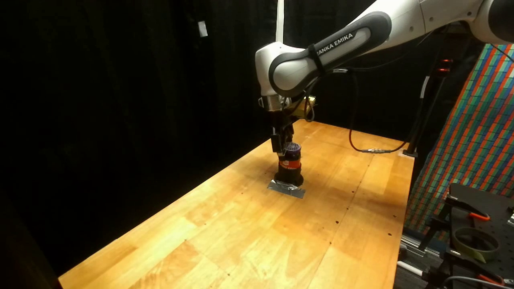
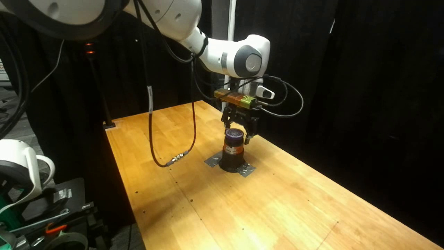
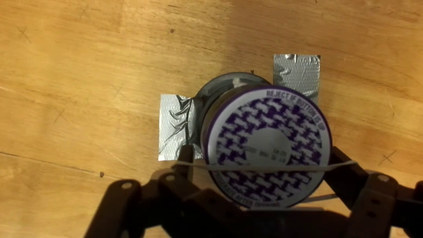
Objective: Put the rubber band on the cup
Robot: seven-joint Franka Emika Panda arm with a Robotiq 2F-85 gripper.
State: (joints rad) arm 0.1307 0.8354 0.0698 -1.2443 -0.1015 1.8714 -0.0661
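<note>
I see a cylindrical jar (image 2: 233, 150), upright, wide-parted jaws holding a rubber band (image 3: 264, 169) taut across its purple-patterned lid (image 3: 269, 140).

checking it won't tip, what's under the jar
A dark round base shows below, silver tape at its edge. The bottom of the jar and whatever is beneath the base are covered.

in both exterior views we look slantwise down on the table (image 1: 249, 233), sharing the cup (image 1: 291, 165) near mid-frame; our wrist view faces down, close above it.
</note>
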